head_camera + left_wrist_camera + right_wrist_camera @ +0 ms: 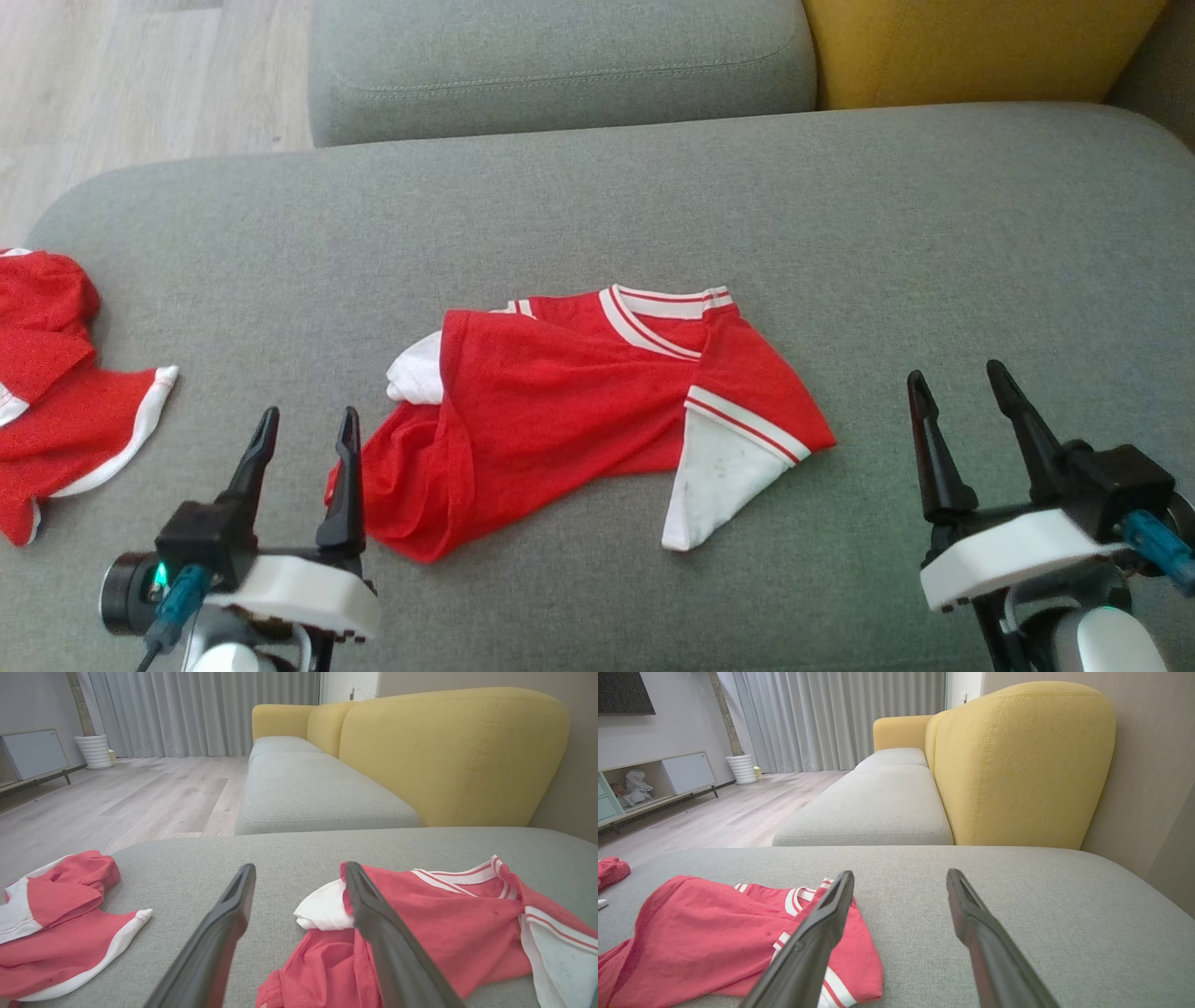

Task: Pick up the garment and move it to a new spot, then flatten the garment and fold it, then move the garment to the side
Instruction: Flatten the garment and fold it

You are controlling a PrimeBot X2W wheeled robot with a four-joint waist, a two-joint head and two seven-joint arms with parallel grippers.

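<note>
A red garment (569,401) with white trim and white sleeves lies rumpled and partly folded over itself in the middle of the grey cushion (597,215). It also appears in the left wrist view (444,924) and the right wrist view (705,938). My left gripper (308,429) stands open just left of the garment's lower left edge, its fingers (373,924) apart with nothing between them. My right gripper (962,392) is open to the right of the garment, apart from it, over bare cushion (1017,896).
A second red and white garment (56,383) lies bunched at the cushion's left edge (60,924). A further grey seat (560,65) and a yellow backrest (971,47) lie beyond. Wooden floor (121,84) is off the far left.
</note>
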